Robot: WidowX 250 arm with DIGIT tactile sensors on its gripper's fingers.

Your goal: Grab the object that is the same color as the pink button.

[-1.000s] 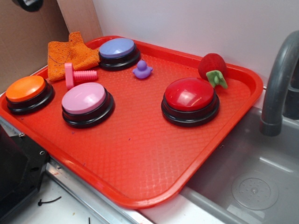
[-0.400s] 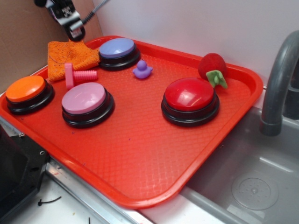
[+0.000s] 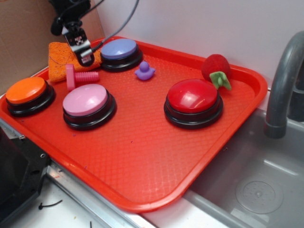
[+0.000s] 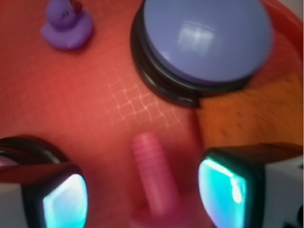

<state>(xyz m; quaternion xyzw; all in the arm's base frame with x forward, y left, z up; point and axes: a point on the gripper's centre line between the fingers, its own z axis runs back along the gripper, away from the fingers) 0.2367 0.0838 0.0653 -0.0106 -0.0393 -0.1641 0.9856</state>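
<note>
The hot-pink toy bolt [image 3: 78, 77] lies on its side on the red tray [image 3: 142, 156], its flat head to the left, just behind the pink button [image 3: 87, 101]. My gripper [image 3: 84, 53] hangs just above and behind the bolt's shaft end, over the edge of the orange cloth [image 3: 61, 59]. In the wrist view the bolt's ridged shaft [image 4: 154, 178] lies between my two fingers [image 4: 64, 202], which stand wide apart on either side without touching it. My gripper [image 4: 142, 197] is open and empty.
On the tray stand a lavender-blue button [image 3: 119, 51], an orange button [image 3: 27, 93] and a red button [image 3: 194, 100]. A purple duck [image 3: 144, 71] and a red knitted strawberry [image 3: 216, 70] lie at the back. A sink and grey faucet [image 3: 285, 85] are to the right.
My gripper came in from the upper left and dropped down and slightly right, now low over the bolt's shaft end. Nothing on the tray has moved.
</note>
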